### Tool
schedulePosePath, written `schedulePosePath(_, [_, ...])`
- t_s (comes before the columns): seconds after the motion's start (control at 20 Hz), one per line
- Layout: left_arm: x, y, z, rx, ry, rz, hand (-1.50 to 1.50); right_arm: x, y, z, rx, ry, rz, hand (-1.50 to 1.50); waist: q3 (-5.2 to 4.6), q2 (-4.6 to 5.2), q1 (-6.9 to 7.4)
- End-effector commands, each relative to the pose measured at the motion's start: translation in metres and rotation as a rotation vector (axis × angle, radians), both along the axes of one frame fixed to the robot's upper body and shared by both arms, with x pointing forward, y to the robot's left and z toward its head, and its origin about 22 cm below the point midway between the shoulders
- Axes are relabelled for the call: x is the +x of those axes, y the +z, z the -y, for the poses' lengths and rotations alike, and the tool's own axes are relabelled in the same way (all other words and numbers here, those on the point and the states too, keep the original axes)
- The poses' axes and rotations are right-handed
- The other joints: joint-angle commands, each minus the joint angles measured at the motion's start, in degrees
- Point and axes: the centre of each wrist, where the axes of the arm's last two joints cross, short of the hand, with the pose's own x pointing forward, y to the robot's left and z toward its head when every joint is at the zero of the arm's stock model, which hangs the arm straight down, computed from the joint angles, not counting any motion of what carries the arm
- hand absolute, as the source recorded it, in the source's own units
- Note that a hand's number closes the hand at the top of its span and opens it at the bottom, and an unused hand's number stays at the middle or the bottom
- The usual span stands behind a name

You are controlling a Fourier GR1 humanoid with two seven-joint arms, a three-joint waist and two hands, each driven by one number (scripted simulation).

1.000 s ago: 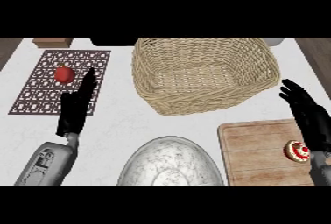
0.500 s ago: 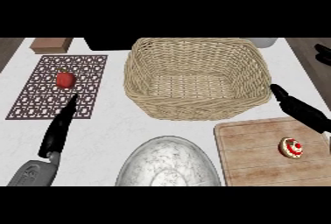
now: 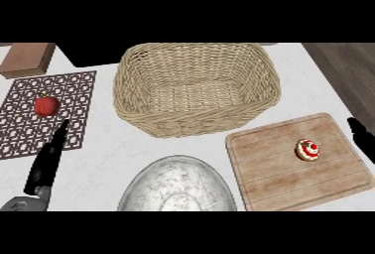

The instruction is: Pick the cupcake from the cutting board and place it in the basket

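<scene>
Pale wood of the cutting board point(image 3: 300, 166) is carrying the cupcake point(image 3: 307, 149), which is sitting upright toward the board's right half, untouched and well apart from the wicker basket point(image 3: 196, 88) standing just beyond the board's far left corner. The right hand point(image 3: 361, 135) is showing only as a dark sliver at the view's right edge, just off the board's right side; whether its fingers are straight or curled cannot be told. The left hand point(image 3: 48, 161) is lying at the lower left with fingers straight and holding nothing, its tips overlapping the near edge of a patterned mat point(image 3: 70, 99) that is bearing a red pepper point(image 3: 46, 105). Risks, as judged: the cupcake is small and soft-topped, so a closing hand is likely to squash the frosting or nudge it across the board; a low carry is liable to catch the basket's raised near rim. A metal bowl point(image 3: 177, 184) is lying just left of the board, narrowing any approach from that side. Open room is lying on the white table point(image 3: 102, 158) between mat and bowl, and in the gap between board and basket. A wooden block point(image 3: 26, 58) is resting at the far left corner.
</scene>
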Motion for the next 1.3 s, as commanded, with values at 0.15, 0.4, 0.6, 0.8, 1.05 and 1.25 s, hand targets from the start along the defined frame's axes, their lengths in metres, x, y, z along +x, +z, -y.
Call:
schedulePosePath(0.15, [-0.008, 0.0, -0.004, 0.004, 0.007, 0.006, 0.0, -0.105, -0.117, -0.025, 0.013, -0.2, -0.397, -1.5, -0.52, 2.34, 1.05])
schedulePosePath(0.4, [-0.01, 0.007, -0.008, 0.013, -0.029, 0.009, 0.0, -0.157, -0.141, -0.069, -0.02, -0.293, -0.462, -1.5, -0.43, 2.42, 3.62])
schedulePosePath(0.6, [-0.012, 0.011, -0.012, 0.014, -0.036, 0.027, 0.0, -0.197, -0.139, -0.076, -0.035, -0.384, -0.486, -1.5, -0.27, 2.43, 4.44])
schedulePosePath(0.8, [-0.014, 0.007, 0.005, -0.008, -0.052, 0.02, 0.0, -0.219, -0.135, -0.093, 0.005, -0.423, -0.479, -1.5, -0.08, 2.63, 5.12])
schedulePosePath(1.05, [-0.016, 0.009, 0.003, -0.001, -0.065, 0.026, 0.0, -0.247, -0.118, -0.11, 0.018, -0.46, -0.472, -1.5, -0.08, 2.76, 6.07])
schedulePosePath(1.25, [-0.011, 0.009, 0.002, 0.002, -0.068, 0.018, 0.0, -0.247, -0.109, -0.117, 0.036, -0.467, -0.432, -1.5, -0.06, 2.89, 6.52])
